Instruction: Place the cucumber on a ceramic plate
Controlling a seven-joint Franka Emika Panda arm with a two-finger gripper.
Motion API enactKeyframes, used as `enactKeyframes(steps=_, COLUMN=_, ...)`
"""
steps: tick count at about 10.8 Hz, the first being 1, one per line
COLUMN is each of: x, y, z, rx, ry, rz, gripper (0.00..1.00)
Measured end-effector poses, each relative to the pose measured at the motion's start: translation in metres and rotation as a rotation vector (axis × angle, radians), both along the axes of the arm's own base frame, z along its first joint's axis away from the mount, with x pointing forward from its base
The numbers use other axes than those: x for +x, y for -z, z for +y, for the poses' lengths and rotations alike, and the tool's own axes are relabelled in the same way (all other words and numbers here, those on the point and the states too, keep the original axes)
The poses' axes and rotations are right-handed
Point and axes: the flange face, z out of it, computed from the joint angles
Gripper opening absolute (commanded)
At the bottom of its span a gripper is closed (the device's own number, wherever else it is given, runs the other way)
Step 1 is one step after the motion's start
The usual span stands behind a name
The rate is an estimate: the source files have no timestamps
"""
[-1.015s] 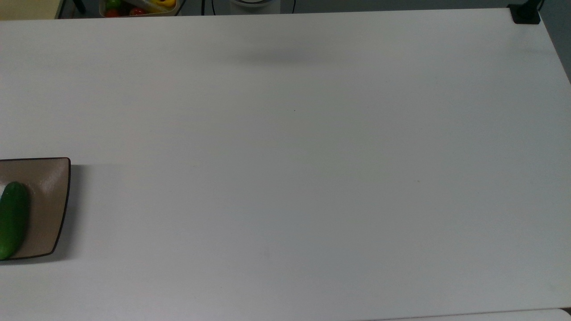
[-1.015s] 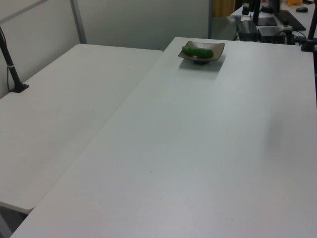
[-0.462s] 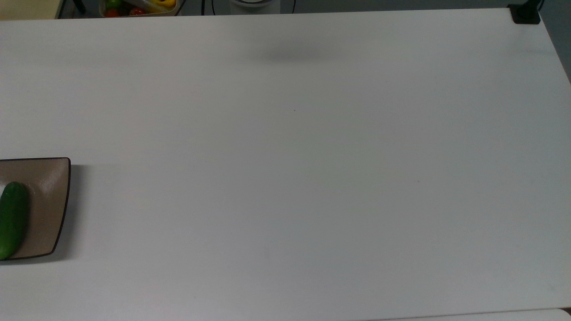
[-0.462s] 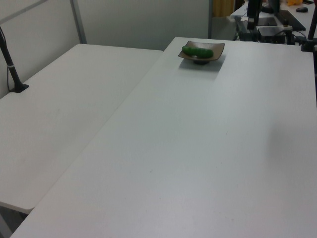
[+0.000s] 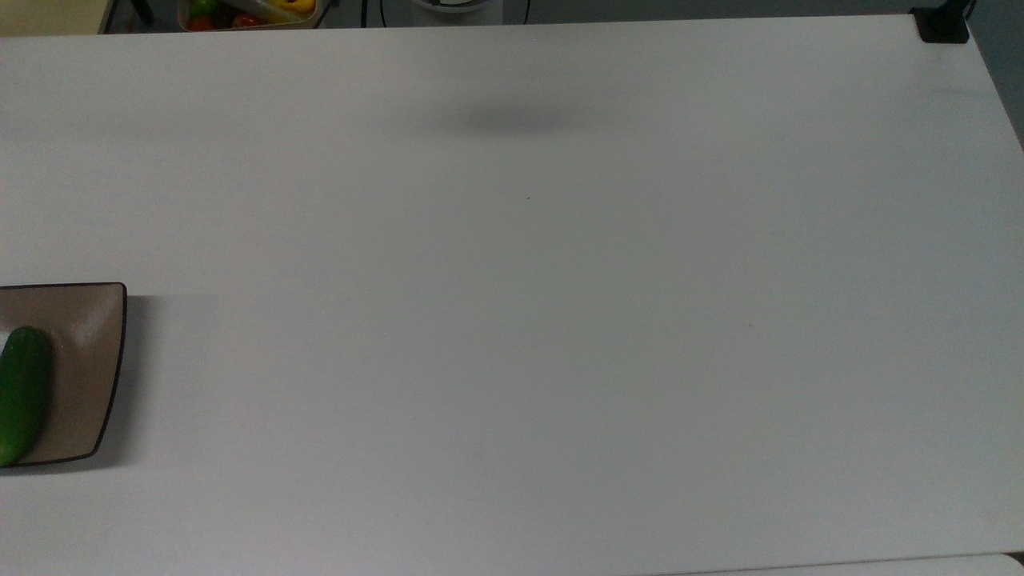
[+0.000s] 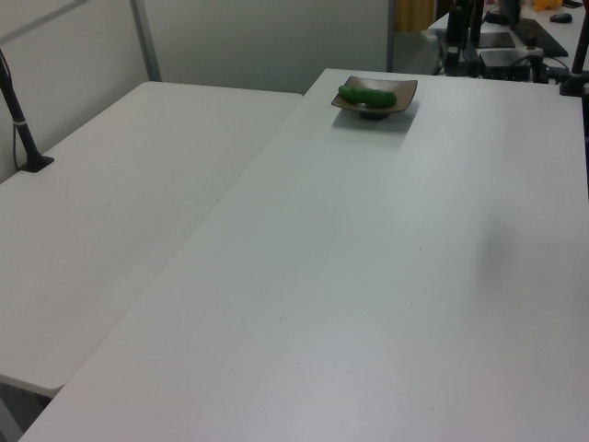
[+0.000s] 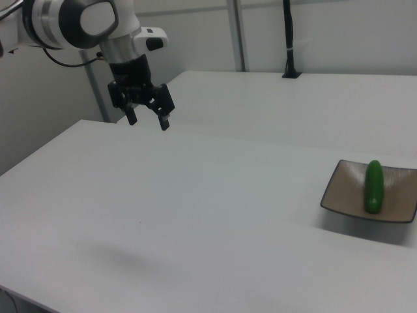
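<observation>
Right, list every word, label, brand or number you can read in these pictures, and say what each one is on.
None: no readable text in any view.
Cucumber: plain green skin, no sticker.
Plate: plain brown glaze, no mark.
Table: bare white, no writing.
Arm and gripper: white and black housings, no lettering that can be made out.
Tub of vegetables at the top view's upper edge: no label visible.

Two white tables (image 6: 386, 276) are standing edge to edge, the second table (image 6: 120, 184) lying toward the left view's left. Pale wall panels (image 6: 267, 41) are running behind them. A black pole (image 6: 18, 115) is clamping onto the far table. Soft, even light is falling throughout.
</observation>
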Motion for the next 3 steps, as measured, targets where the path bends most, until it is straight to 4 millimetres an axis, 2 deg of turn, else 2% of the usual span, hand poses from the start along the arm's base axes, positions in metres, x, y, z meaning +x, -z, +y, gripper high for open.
enactKeyframes(steps=3, x=0.0110, y=-0.0003, z=-0.0076, rx=0.003, ry=0.015, rz=-0.060, gripper=1.00)
